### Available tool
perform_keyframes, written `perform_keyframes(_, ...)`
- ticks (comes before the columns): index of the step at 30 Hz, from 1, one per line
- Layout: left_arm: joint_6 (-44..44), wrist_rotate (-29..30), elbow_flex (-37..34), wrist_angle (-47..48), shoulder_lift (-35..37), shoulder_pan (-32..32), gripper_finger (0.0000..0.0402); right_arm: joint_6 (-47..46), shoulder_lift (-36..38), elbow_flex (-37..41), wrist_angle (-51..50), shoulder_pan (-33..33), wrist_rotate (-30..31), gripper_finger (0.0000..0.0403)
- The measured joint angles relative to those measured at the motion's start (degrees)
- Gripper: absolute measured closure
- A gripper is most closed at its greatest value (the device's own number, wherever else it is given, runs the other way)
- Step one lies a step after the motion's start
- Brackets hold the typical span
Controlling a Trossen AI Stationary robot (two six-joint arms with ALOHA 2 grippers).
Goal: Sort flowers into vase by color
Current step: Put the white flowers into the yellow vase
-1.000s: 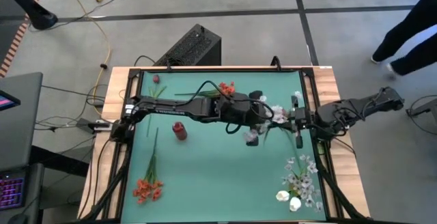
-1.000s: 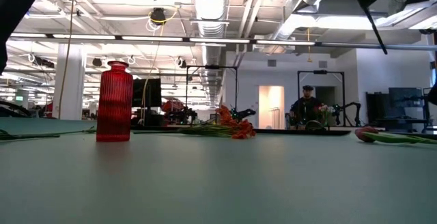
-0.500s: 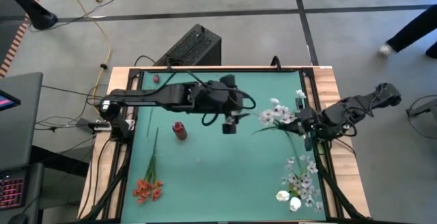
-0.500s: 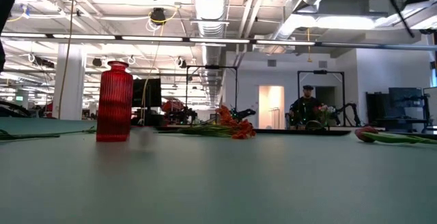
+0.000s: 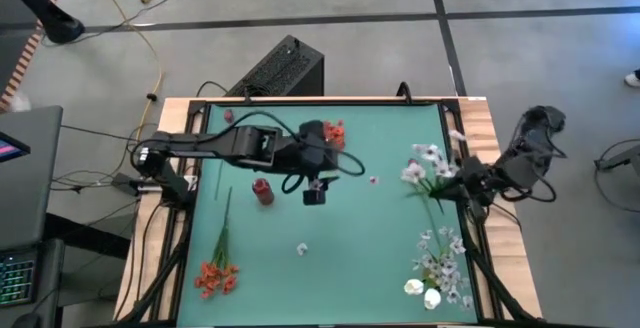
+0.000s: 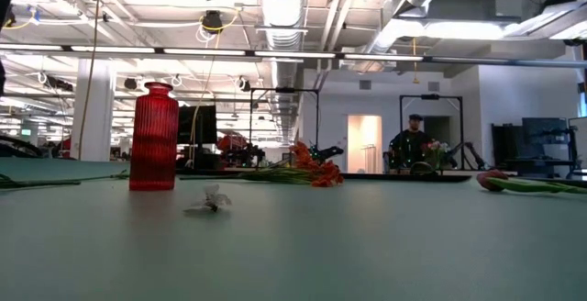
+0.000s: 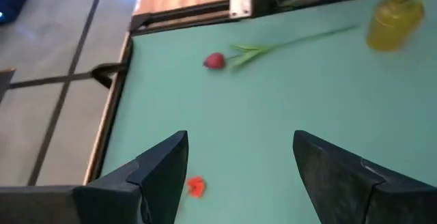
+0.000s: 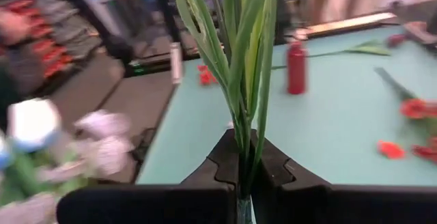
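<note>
My right gripper (image 5: 467,184) hovers over the table's right edge, shut on a white blossom spray (image 5: 420,166) with green leaves. My left gripper (image 5: 313,196) hangs open above the middle, just right of the red vase (image 5: 263,191), holding nothing. One loose white blossom (image 5: 302,250) lies on the mat and shows in the low view as the blossom (image 6: 213,202) near the vase (image 6: 154,136). More white flowers (image 5: 437,268) lie at the near right corner. Orange-red clusters lie near left (image 5: 215,276) and far (image 5: 332,130). A dark red bud (image 7: 214,61) lies at the far left. My right gripper (image 8: 242,166) pinches the spray's green stems and leaves (image 8: 244,138) between its two fingers, low on the stems. It comes from the table's right side. The spray is lifted clear and sticks out past the fingertips toward the table's left, with its blossoms (image 5: 413,171) at the free end.
A raised frame (image 5: 452,128) rims the green mat. A yellowish bottle-shaped thing (image 7: 392,22) stands near the far edge in the left wrist view. A small white bit (image 5: 373,179) lies mid-table. Bare mat lies between the vase and the right-hand flowers.
My left gripper has drawn away from the right gripper, moving toward the table's left until it is beside the red vase. My right gripper has pulled back toward the right edge, carrying the white spray. A white blossom has dropped onto the mat.
</note>
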State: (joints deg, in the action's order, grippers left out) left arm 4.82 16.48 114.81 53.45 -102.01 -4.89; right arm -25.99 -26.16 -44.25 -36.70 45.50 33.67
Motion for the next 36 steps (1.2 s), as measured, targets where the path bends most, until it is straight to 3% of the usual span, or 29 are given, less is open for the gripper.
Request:
perform_keyframes(4,-1.38,3.13,-6.32,-2.80,4.96,-2.44,0.0148,-0.97,-2.09,1.07,3.40,9.20,3.88,0.0364)
perform_keyframes(9,-2.57,6.97,-22.75,-19.08,14.56,-4.93,0.0148,-0.80,-6.86,1.27,7.78,21.32,9.79,0.0364)
perform_keyframes(15,-2.29,6.02,-40.83,-43.65,21.95,-5.33,0.0148,-4.27,-10.09,1.33,7.90,38.04,27.55,0.0364)
perform_keyframes(20,-2.47,5.22,-45.32,-47.38,22.77,-4.60,0.0148,-4.35,-13.37,1.33,10.12,51.58,43.19,0.0364)
perform_keyframes(23,-2.58,4.76,-45.50,-47.86,23.01,-4.60,0.0148,-4.92,-15.17,1.33,11.58,57.79,48.75,0.0364)
perform_keyframes(29,-2.97,2.47,-45.52,-47.84,22.97,-4.82,0.0148,-5.08,-21.55,1.28,15.57,62.68,54.29,0.0363)
perform_keyframes(36,-2.97,1.80,-45.52,-47.80,22.97,-4.84,0.0148,-12.84,-31.49,1.29,16.91,57.17,56.31,0.0362)
